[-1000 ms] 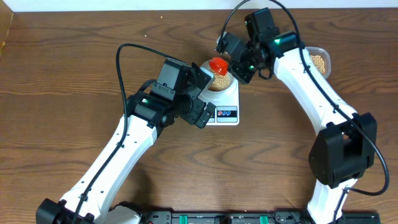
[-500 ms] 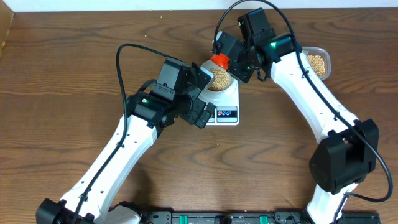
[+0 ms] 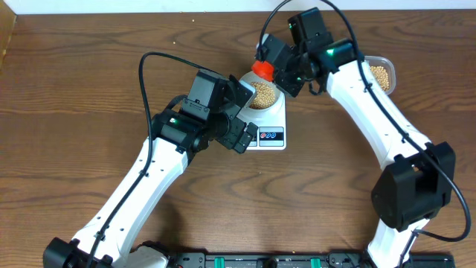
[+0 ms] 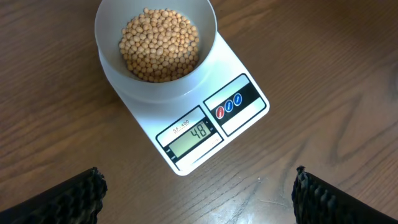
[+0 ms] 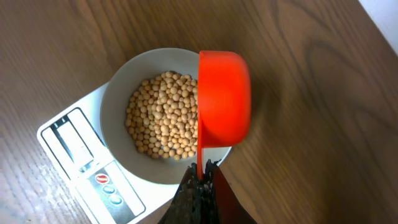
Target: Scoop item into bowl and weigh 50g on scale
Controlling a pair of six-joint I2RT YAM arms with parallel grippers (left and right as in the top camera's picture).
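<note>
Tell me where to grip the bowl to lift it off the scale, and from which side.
Pinch the bowl by its rim, one finger inside and one outside, coming straight down from above. The wall looks thin, and the beans leave a bare band below the rim. Pick the side away from the scoop, which hangs over the rim.
</note>
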